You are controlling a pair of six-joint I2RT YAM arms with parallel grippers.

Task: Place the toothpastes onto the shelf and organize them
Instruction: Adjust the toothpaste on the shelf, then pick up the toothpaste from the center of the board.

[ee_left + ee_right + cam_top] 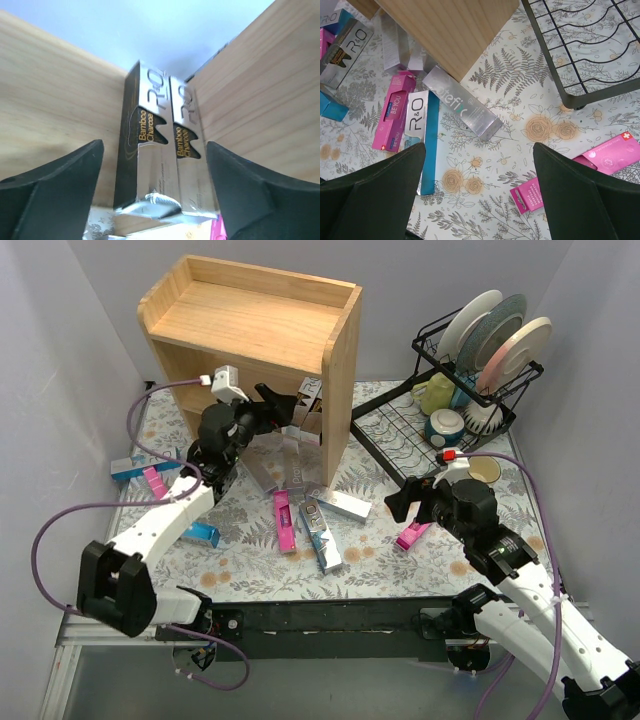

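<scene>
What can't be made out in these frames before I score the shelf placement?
Top view: the shelf's lower level, hidden by its top board and the left arm; boxes there cannot be counted.
Left wrist view: the bases of the two black-gold toothpastes, blurred at the bottom edge.
Right wrist view: the pink toothpaste, its middle behind a finger, its end cut off by the right edge.

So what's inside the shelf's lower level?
Two silver-and-black toothpaste boxes stand side by side beside the shelf's right panel. Its top board and the left arm hide the rest from above.
</scene>
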